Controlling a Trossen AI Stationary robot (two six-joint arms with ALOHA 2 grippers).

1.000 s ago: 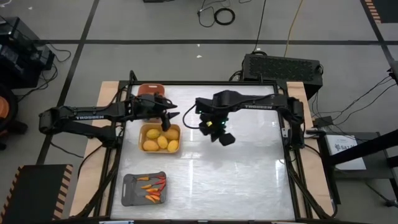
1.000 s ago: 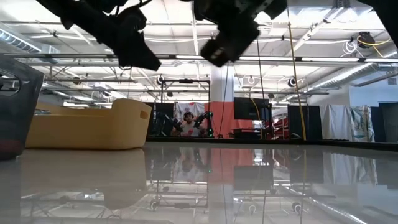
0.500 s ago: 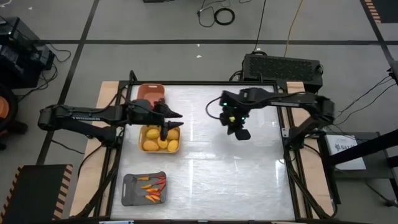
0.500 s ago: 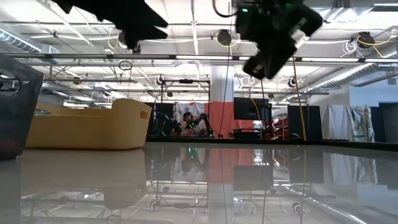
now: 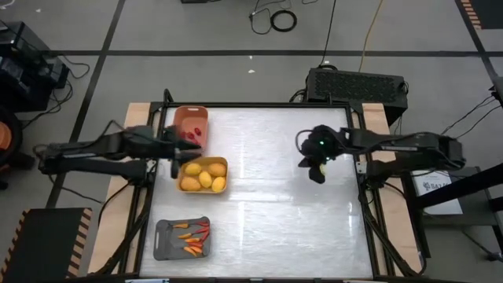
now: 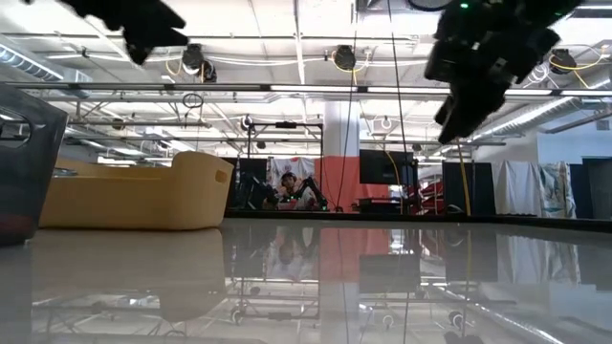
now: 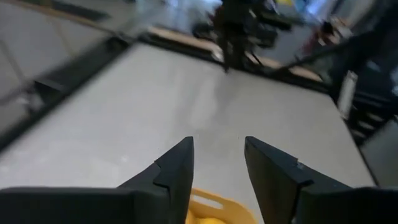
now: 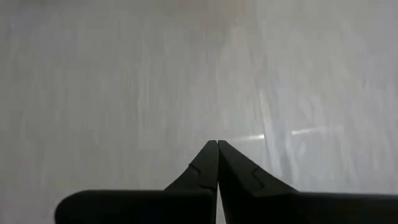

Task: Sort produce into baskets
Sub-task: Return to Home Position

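Observation:
Three baskets stand along the table's left side. The salmon basket [image 5: 191, 119] at the far end holds small red berries [image 5: 193, 135]. The yellow basket [image 5: 203, 174] holds yellow-orange fruits [image 5: 206, 178]. The grey basket [image 5: 182, 238] at the near end holds thin orange and red sticks [image 5: 193, 236]. My left gripper [image 5: 179, 156] hangs open and holds nothing at the left rim of the yellow basket [image 7: 214, 208], fingers apart [image 7: 217, 149]. My right gripper [image 5: 317, 174] is shut and holds nothing [image 8: 217, 144] above bare table toward the right side.
The white tabletop [image 5: 267, 212] lies bare from the middle to the right. A black frame rail [image 5: 259, 104] runs around the table. In the low view the yellow basket [image 6: 134, 191] and the grey basket's wall [image 6: 24, 162] stand at the left. Both grippers hang high above the surface.
My left gripper has drawn back from above the yellow basket toward the table's left edge and risen. My right gripper has swung from the table's middle toward its right edge, turning as it went, and has stayed shut. The baskets and produce have not moved.

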